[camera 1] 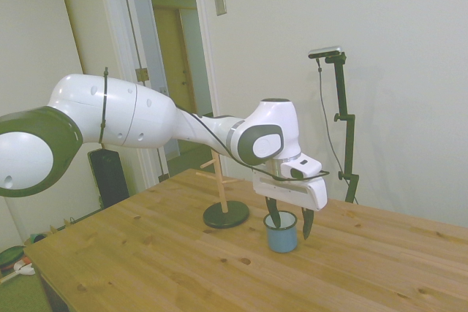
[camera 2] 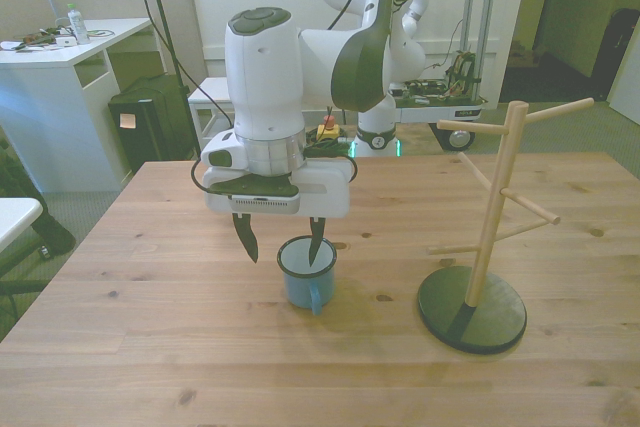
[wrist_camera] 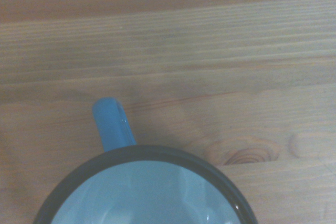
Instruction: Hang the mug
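1. The light-blue enamel mug (camera 2: 307,271) stands upright on the wooden table (camera 2: 200,347), well to the front view's left of the wooden peg stand (camera 2: 487,227), with its handle (camera 2: 314,299) turned toward the table's near edge in the front view.
2. The gripper (camera 2: 282,242) hangs spread apart and holds nothing: one finger dips just inside the mug's dark rim, the other sits outside the wall, so the wall lies between them.
3. The mug is probably light, rigid and thin-walled. Its glossy enamel looks slippery, and a hard knock could chip it.
4. A pinch across the rim wall on the side away from the handle seems the sensible hold; it would leave the handle (wrist_camera: 111,124) free to slip over a peg.
5. The table is flat, planked pine with knots, offering the mug steady footing but little grip if nudged.
6. Behind the stand in the side view are a pale wall and an open doorway (camera 1: 172,56); in the front view a white desk (camera 2: 60,57) stands off to the table's left.
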Available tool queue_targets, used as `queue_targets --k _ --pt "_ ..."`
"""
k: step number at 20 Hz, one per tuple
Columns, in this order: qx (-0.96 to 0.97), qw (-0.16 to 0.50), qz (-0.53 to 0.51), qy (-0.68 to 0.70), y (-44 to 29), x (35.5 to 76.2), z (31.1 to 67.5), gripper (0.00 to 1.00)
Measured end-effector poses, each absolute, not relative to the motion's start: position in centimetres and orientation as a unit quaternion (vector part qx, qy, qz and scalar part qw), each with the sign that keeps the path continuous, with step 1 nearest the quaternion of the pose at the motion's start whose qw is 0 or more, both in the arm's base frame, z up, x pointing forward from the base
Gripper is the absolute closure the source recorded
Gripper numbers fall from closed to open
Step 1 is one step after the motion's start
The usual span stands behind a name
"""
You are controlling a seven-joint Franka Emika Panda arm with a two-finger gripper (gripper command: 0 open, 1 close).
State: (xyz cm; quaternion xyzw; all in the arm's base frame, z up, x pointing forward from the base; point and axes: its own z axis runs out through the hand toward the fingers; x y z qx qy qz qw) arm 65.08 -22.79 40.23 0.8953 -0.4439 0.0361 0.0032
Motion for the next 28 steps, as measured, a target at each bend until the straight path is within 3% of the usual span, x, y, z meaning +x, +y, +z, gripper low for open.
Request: queue_targets --k 2,3,28 --pt "0.896 0.004 0.038 -0.443 -22.7 65.23 39.72 0.0" --pt "0.896 0.004 0.038 -0.443 -22.57 65.27 39.51 1.0" --pt "0.89 0.002 0.05 -0.454 -21.89 65.55 39.22 1.0"
